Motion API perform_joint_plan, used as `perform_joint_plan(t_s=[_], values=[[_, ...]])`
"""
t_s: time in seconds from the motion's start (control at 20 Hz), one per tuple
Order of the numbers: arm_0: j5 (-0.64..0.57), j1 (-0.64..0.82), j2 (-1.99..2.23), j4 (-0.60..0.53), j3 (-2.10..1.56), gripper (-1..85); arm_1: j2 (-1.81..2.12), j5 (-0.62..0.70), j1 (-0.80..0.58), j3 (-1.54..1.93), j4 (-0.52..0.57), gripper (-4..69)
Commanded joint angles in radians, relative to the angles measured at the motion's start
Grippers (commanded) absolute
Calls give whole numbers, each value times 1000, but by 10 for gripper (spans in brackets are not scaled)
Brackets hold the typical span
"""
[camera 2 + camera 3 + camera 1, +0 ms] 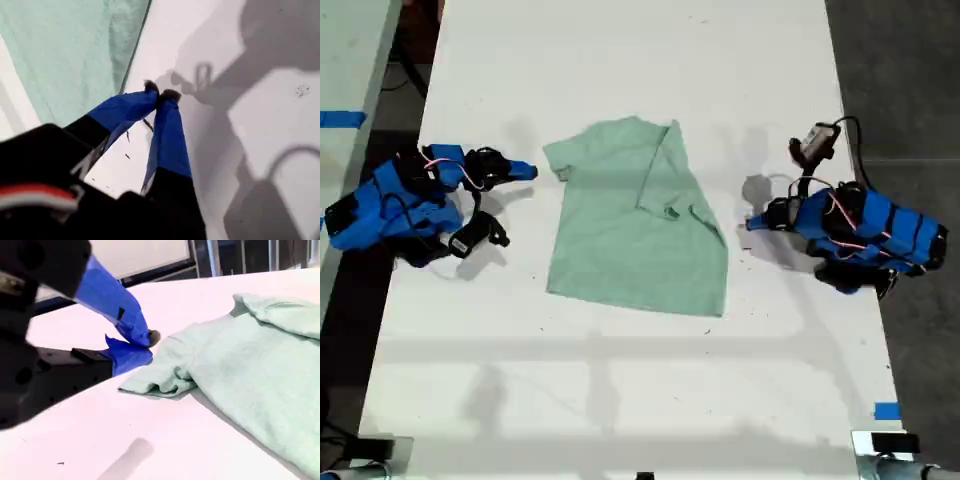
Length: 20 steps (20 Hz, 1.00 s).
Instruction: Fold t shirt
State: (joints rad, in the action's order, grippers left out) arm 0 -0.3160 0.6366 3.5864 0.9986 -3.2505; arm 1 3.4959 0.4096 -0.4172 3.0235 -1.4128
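Exterior view: t shirt [638, 225], mint green, partly folded, mid-table [620, 400], well clear of every edge; one blue arm beside each side.

First wrist view: my first gripper [161, 93] clenched, empty, just beside the shirt's edge.

Second wrist view: my second gripper [145, 342] clenched, empty, near a sleeve [160, 382]. Risk: thin cloth slipping, fold skewing.

Bare table [620, 390] surrounds the t shirt [640, 235]; nothing blocks either side.
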Motion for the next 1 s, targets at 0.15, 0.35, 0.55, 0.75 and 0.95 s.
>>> perform_joint_plan(t_s=[0.15, 0.35, 0.55, 0.75, 0.95], values=[[37, 51, 0, 15, -38, -3, 6, 23, -61, 46, 3, 24], [77, 21, 0, 17, -38, -3, 6, 25, -63, 46, 3, 24], [224, -21, -72, 0, 66, -3, 6, 26, -75, 46, 3, 24], [51, 28, -1071, 37, 807, 9, 6, 20, -63, 46, 3, 24], [-150, 281, -1503, 186, 1203, 238, 6, 18, -51, 46, 3, 24]])
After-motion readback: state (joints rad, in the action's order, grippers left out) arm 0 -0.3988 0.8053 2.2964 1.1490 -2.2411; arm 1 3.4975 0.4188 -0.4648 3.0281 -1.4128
